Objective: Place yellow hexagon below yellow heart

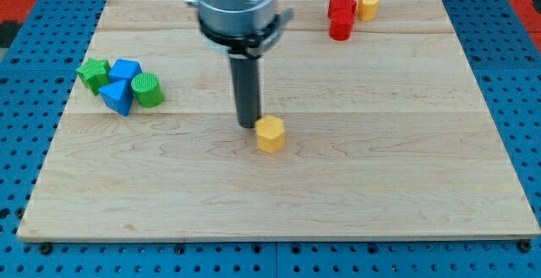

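Observation:
The yellow hexagon (270, 133) lies near the middle of the wooden board. My tip (248, 125) stands just to its upper left, touching or almost touching it. The yellow heart (368, 4) sits far off at the view's top right, next to the red blocks. The rod rises straight up to the arm's grey wrist at the view's top.
Two red blocks (341, 17) sit just left of the yellow heart. At the view's left there is a cluster: a green star (94, 73), a blue cube (126, 70), a blue triangle (117, 96) and a green cylinder (148, 89). The board (380, 168) lies on a blue pegboard.

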